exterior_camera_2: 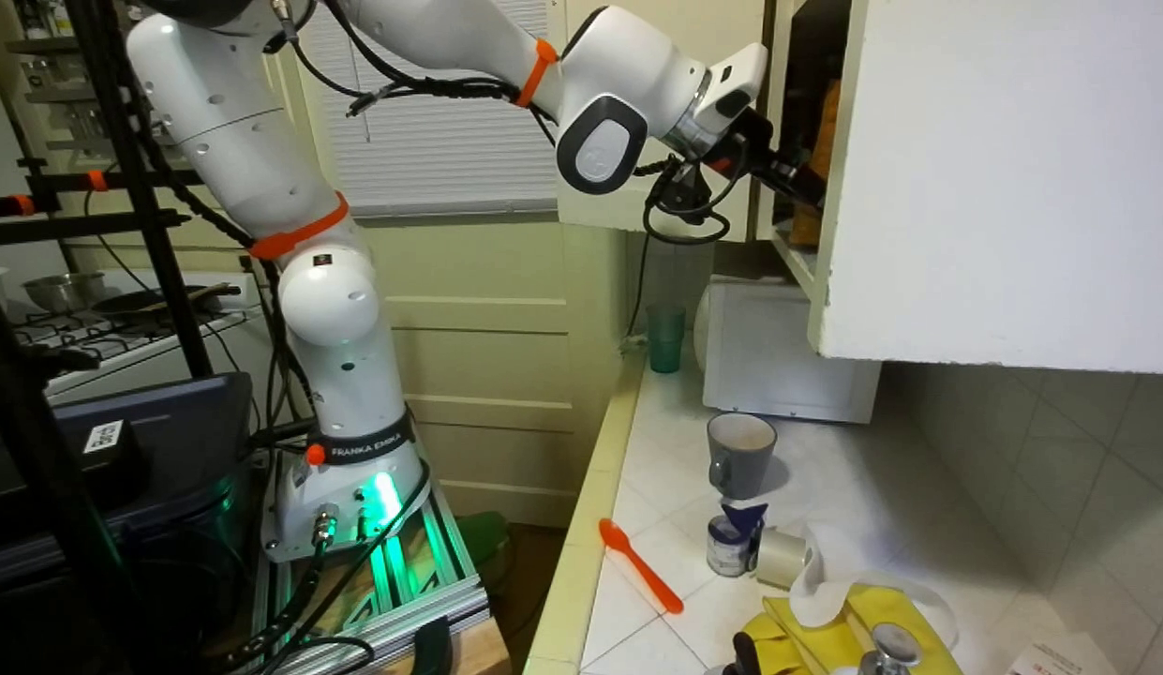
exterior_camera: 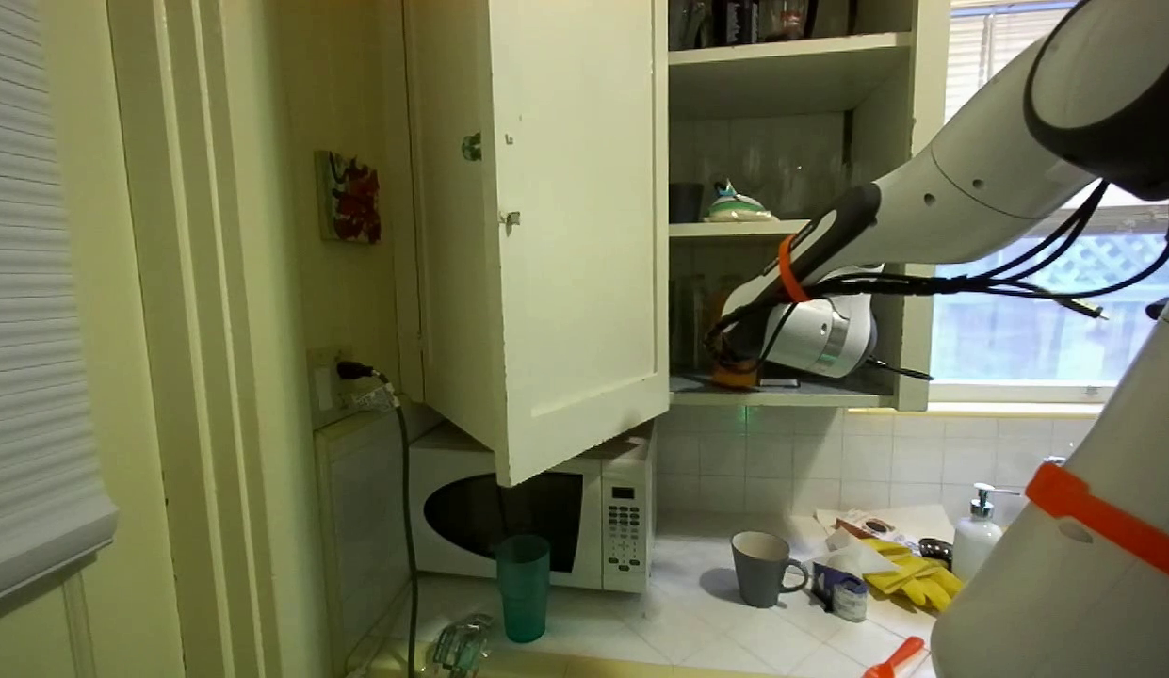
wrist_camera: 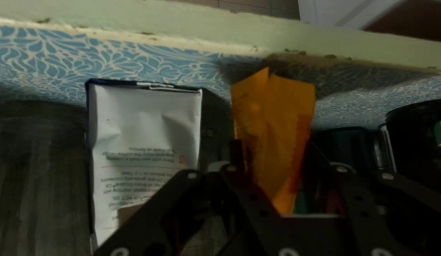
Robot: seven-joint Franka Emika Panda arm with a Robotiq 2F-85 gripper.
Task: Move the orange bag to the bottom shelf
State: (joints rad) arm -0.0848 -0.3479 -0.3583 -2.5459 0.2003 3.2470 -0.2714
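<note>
The orange bag (wrist_camera: 272,110) is upright in the wrist view, between the two dark fingers of my gripper (wrist_camera: 276,153). Both fingers are opening to let it go and it is creased in the middle. Its far end is over or on the blue-patterned liner of the bottom shelf (wrist_camera: 145,53); I cannot tell whether it touches. In an exterior view the bag (exterior_camera: 735,375) is low at the bottom shelf (exterior_camera: 782,400), mostly hidden by the arm and cables. In an exterior view my gripper (exterior_camera_2: 806,186) reaches into the cupboard, with the bag (exterior_camera_2: 822,141) partly behind the frame.
A white printed packet (wrist_camera: 145,124) stands beside the bag. Dark jars (wrist_camera: 419,135) are on its other side. The open cupboard door (exterior_camera: 579,235) flanks the opening. Below are a microwave (exterior_camera: 631,518), a teal cup (exterior_camera: 524,589) and a grey mug (exterior_camera: 761,570).
</note>
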